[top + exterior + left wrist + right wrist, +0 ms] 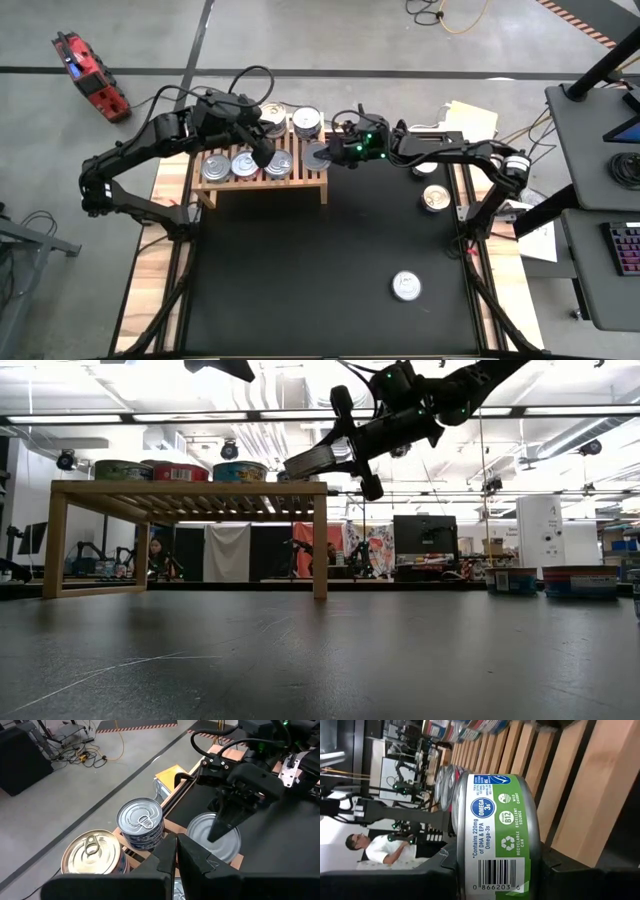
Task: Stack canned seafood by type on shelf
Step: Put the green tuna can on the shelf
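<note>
Green-labelled round silver tin (497,827) pinched in right claw (322,155), held tilted over right end of light-wood slatted shelf (297,187). Left claw (262,152) pressed together above shelf's tins.

Both arms are up over the back of the table. The left arm bends in from the left edge, elbow low by the table side, forearm angling across toward the middle. Its left gripper (262,152) points downward, and in its own wrist view the two dark fingers (192,857) sit pressed together with barely a slit between them, nothing in them.

Just beside it on the right, the right arm stretches in level from the right side, wrist lit with a green light. The right gripper (322,155) is clamped on a green-labelled can (496,832), a finger on each side, holding it tilted in the low view.
</note>
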Robot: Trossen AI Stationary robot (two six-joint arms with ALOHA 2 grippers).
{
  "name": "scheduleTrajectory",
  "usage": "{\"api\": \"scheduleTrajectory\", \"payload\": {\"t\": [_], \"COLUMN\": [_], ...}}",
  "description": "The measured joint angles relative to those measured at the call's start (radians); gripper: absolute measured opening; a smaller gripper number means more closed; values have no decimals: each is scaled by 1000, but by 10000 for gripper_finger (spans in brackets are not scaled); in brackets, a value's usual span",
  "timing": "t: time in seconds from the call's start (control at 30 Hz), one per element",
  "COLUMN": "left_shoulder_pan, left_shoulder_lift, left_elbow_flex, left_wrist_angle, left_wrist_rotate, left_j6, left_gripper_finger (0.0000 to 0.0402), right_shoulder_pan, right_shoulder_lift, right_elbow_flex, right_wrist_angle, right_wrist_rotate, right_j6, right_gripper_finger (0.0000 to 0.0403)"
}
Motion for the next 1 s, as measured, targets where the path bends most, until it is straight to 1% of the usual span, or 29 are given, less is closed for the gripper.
{"api": "scheduleTrajectory", "payload": {"t": [0.2,0.33,0.63,0.67,0.83,1.0], "left_shoulder_pan": [0,0,0,0,0,0], "left_shoulder_lift": [0,0,0,0,0,0], "left_elbow_flex": [0,0,0,0,0,0], "left_wrist_angle": [0,0,0,0,0,0], "left_wrist_rotate": [0,0,0,-1,-2,-2], "left_j6": [0,0,0,0,0,0], "left_gripper_finger": [0,0,0,0,0,0], "right_shoulder_pan": [8,7,7,7,7,7], "right_shoulder_lift": [0,0,0,0,0,0], "right_elbow_flex": [0,0,0,0,0,0], "right_wrist_angle": [-2,-23,-53,-52,-53,-54], "right_wrist_rotate": [1,27,26,26,26,25], "right_j6": [-1,-11,-24,-24,-27,-29], "right_gripper_finger": [121,121,122,129,197,232]}}
